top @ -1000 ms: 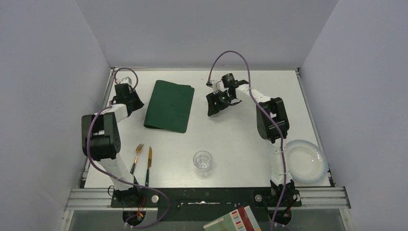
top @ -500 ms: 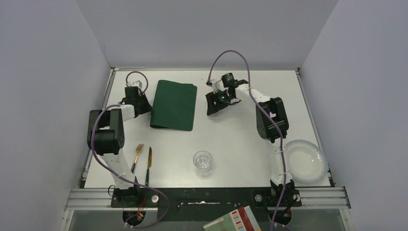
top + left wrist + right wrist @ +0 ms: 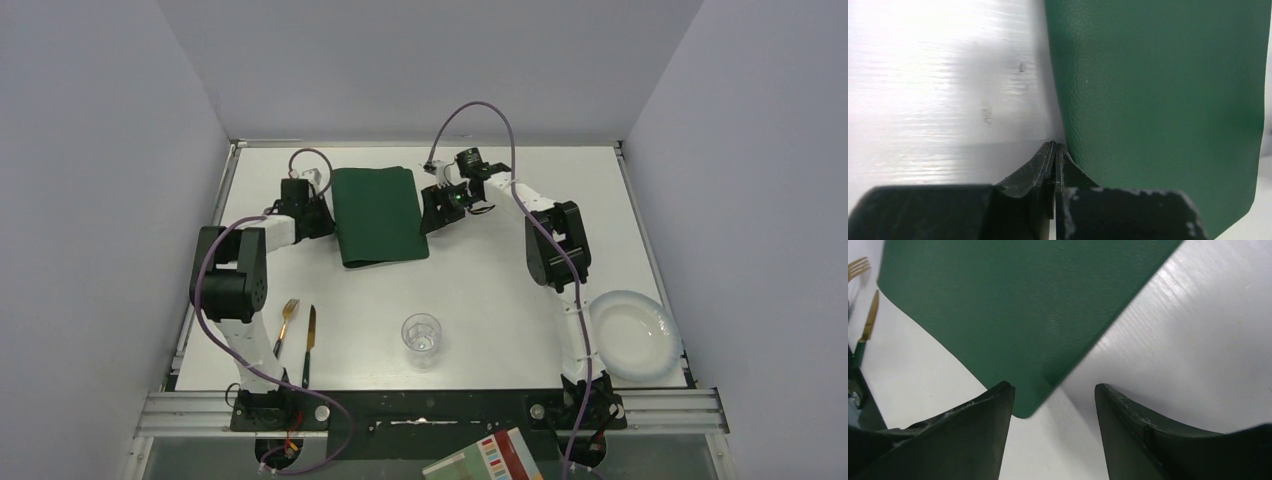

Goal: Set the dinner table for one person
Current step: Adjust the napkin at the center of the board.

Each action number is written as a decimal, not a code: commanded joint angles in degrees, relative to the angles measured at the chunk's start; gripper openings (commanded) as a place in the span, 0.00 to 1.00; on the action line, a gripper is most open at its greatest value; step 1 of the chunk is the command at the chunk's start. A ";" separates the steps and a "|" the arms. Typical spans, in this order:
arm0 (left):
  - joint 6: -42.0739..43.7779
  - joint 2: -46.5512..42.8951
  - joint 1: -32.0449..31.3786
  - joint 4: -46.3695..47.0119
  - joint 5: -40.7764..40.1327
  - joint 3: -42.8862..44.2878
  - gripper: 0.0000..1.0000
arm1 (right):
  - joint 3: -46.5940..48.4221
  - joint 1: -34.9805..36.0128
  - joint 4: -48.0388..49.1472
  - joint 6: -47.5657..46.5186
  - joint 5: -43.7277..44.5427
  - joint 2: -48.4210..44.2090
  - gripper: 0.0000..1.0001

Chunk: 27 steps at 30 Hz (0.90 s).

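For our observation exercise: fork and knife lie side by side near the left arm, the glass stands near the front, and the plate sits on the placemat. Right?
No. The plate is not on the placemat; the top view shows it at the table's near right corner, well apart from it. Fork, knife and glass are as stated.

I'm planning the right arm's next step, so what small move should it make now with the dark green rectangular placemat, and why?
Probably move the right gripper back to the right, still open, away from the dark green rectangular placemat. Its jaws stand open with the mat's rounded corner between them, and the shut left gripper sits at the opposite edge, pushing the mat toward the right one.
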 commanded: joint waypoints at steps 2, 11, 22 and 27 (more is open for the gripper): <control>0.31 -2.72 -1.81 -0.14 2.26 2.81 0.00 | -0.44 0.62 -1.77 1.15 -5.20 1.73 0.62; -0.29 -2.00 -4.29 0.03 2.88 3.64 0.00 | -5.98 -3.75 -9.59 -5.44 1.87 -3.00 0.61; -0.31 -2.90 -4.51 1.00 3.15 3.23 0.00 | -19.59 -8.11 -13.77 -9.61 3.21 -9.74 0.62; 0.64 -3.06 -4.53 -0.89 2.73 4.39 0.00 | -17.86 -7.17 -12.29 -8.26 2.50 -6.95 0.62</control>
